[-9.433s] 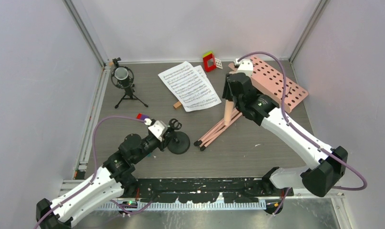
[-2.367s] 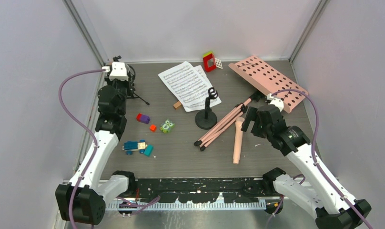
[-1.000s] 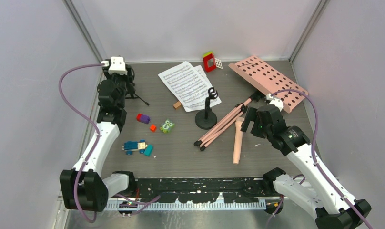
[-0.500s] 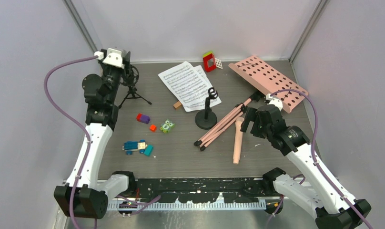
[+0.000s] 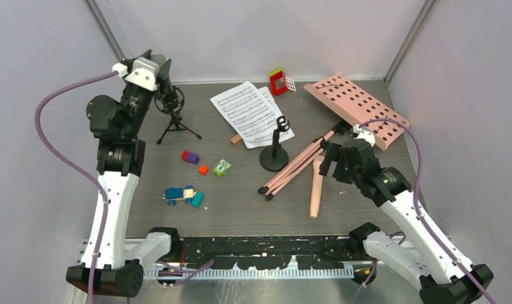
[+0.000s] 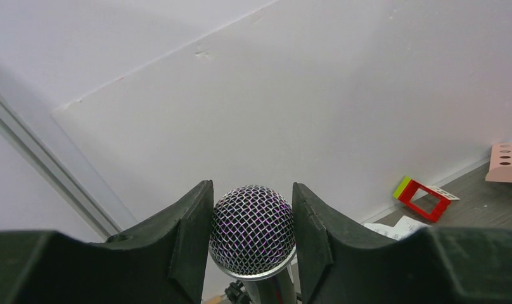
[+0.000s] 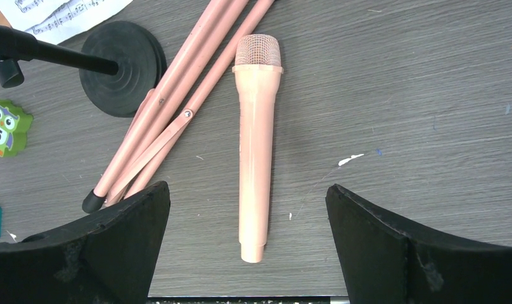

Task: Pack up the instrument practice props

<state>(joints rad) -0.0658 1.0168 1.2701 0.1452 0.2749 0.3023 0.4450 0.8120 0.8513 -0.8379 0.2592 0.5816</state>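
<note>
Left tool (image 6: 252, 196) raised grey microphone (image 6: 253, 234) near wall (image 6: 317, 95).

The only readable mark is the number 5 on the green owl block (image 7: 2, 128)

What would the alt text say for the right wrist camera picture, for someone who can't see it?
A beige-pink microphone lies flat on the grey table, framed by the black fingers of an open hand. To its left are pink stand legs and a black round base.
</note>
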